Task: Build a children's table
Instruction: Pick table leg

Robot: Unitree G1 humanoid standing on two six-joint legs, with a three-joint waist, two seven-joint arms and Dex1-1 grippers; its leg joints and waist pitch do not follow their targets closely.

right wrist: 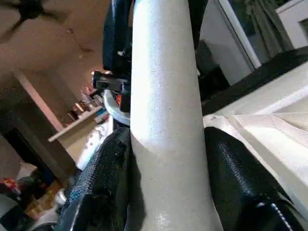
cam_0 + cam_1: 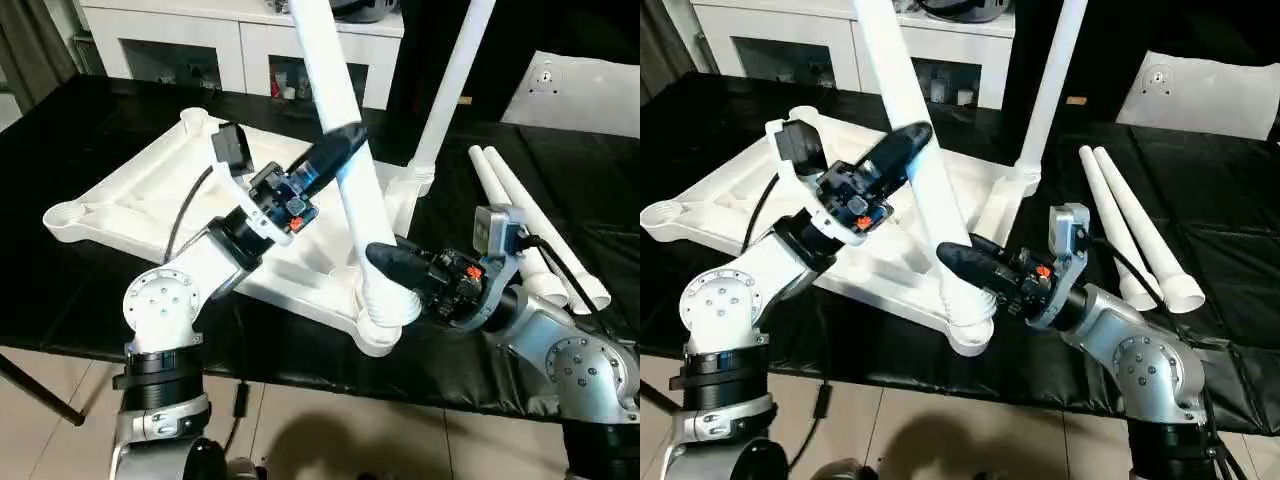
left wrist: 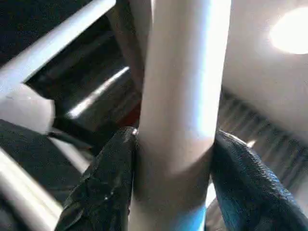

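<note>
With the table top (image 2: 150,195) lying underside up on the black tabletop (image 2: 60,290), we hold one leg (image 2: 345,150) in both grippers, its foot end just over the top's near corner socket (image 2: 385,320) and its shaft leaning away from that socket. Our left gripper (image 2: 335,150) has its jaws clamped round the leg well above the socket; our right gripper (image 2: 395,265) has its jaws clamped round the same leg just above the socket. The wrist views show black fingers (image 3: 108,183) pressed on either side of the white tube. A second leg (image 2: 450,85) stands upright in the far socket beyond the near one, and two spare legs (image 2: 530,225) lie on the tabletop to the right of that socket.

The step, as we judge it, is seating this leg. To do it well, we should bring the shaft upright over the socket before pushing, let the low grip steer the foot and the high grip set the angle, then press straight down. Pushing while it leans risks jamming the leg or tipping the top.
</note>
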